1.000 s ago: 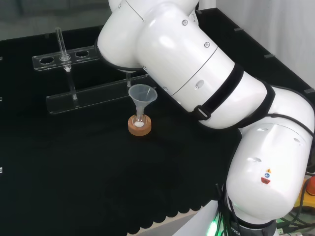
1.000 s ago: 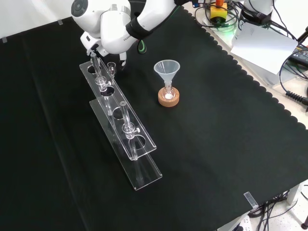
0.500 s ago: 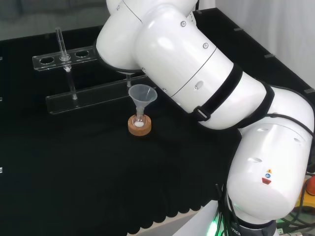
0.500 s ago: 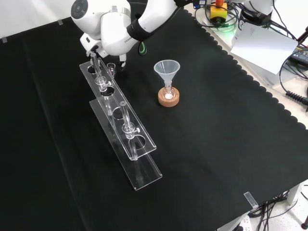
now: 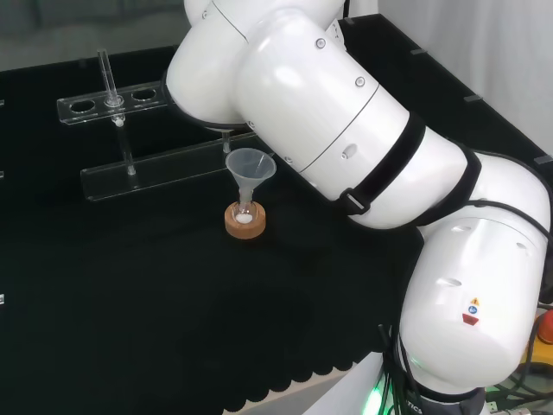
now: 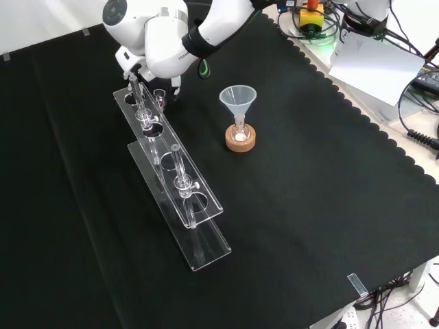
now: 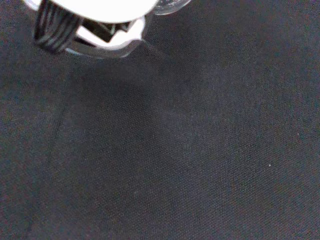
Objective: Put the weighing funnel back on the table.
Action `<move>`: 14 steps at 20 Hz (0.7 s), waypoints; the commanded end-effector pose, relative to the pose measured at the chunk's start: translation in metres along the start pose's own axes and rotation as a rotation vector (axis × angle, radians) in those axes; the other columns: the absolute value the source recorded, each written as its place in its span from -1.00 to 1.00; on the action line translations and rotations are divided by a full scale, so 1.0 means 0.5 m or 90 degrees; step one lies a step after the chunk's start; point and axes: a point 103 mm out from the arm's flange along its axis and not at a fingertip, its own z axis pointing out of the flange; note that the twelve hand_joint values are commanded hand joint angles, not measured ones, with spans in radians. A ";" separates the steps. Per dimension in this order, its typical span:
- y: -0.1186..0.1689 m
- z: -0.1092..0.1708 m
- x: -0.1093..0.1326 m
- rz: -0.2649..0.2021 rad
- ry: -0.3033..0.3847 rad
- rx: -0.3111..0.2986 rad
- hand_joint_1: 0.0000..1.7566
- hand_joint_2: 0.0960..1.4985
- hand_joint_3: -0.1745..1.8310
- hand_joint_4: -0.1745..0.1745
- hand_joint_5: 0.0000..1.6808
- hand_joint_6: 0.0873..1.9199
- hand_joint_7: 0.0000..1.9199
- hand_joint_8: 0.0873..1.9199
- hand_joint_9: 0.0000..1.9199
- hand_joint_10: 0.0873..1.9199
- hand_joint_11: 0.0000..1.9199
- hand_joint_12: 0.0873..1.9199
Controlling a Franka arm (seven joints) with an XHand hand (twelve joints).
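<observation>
The weighing funnel (image 6: 159, 94) seems to be the small clear piece low over the bench (image 6: 309, 205), beside the rack (image 6: 175, 185), under the hand (image 7: 95, 10). I cannot tell whether the hand has let it go, so I judge the set-down unfinished.

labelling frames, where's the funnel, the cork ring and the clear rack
funnel (image 6: 237, 99), front view, on its cone
cork ring (image 6: 241, 147), front view, near side
clear rack (image 6: 206, 250), front view, on its base plate

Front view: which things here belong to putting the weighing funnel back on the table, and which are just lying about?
Job: hand; probably the weighing funnel, a small clear piece by it; black cloth.
Lying about: big funnel; flask; cork ring; clear rack; glass tubes.
</observation>
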 end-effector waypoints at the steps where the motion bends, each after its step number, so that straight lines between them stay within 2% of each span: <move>1: -0.011 -0.006 -0.003 0.005 0.015 0.007 0.06 0.02 -0.36 0.33 0.00 -0.11 -0.56 -0.35 -0.25 -0.49 -0.48 0.30; 2: -0.013 -0.007 -0.003 0.006 0.014 0.009 0.04 -0.02 -0.31 0.22 -0.05 -0.13 -0.57 -0.35 -0.27 -0.48 -0.51 0.31; 4: -0.016 -0.007 -0.003 0.008 0.013 0.011 0.02 -0.07 -0.26 0.14 -0.09 -0.16 -0.60 -0.35 -0.31 -0.47 -0.57 0.33; 10: -0.027 -0.010 -0.003 0.009 0.007 0.015 -0.01 -0.11 -0.21 0.08 -0.18 -0.18 -0.70 -0.35 -0.51 -0.43 -0.94 0.43; 14: -0.030 -0.013 -0.002 0.010 0.003 0.019 -0.01 -0.12 -0.22 0.07 -0.22 -0.21 -0.76 -0.36 -0.62 -0.42 -1.00 0.34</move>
